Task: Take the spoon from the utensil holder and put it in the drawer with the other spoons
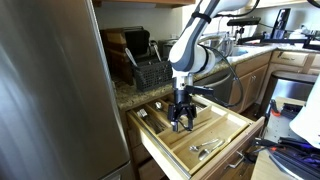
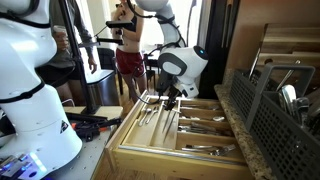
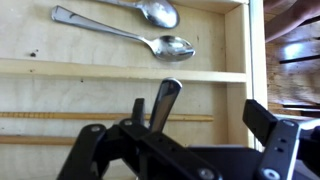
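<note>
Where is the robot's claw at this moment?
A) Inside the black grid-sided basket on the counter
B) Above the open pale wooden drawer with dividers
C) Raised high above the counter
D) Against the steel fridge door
B: in both exterior views the gripper hangs with its jaws apart just above the pale wooden drawer, well clear of the black grid-sided basket on the counter.

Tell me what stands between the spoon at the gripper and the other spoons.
In the wrist view a wooden divider crosses the drawer between the spoon at the open gripper and the other spoons. Nothing else visible intervenes.
</note>
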Action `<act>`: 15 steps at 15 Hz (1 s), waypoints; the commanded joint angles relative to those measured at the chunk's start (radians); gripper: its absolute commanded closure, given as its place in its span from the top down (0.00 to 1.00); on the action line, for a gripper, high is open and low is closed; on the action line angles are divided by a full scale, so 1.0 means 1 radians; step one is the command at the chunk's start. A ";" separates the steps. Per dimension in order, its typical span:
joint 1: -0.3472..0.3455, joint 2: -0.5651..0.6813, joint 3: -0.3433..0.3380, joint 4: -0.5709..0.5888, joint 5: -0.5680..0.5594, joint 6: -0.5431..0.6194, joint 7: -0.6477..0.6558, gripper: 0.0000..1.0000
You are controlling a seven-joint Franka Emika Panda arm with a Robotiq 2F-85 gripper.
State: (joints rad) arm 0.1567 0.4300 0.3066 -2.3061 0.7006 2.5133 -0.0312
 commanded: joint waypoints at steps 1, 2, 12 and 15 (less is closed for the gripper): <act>0.012 -0.014 0.004 -0.032 0.032 0.047 0.001 1.00; 0.012 -0.014 0.004 -0.031 0.032 0.047 0.001 0.95; 0.018 0.003 -0.002 -0.029 0.037 0.082 0.029 1.00; 0.025 0.006 -0.008 -0.033 0.030 0.100 0.059 1.00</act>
State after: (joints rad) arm 0.1572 0.4447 0.3065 -2.3120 0.7126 2.5628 -0.0161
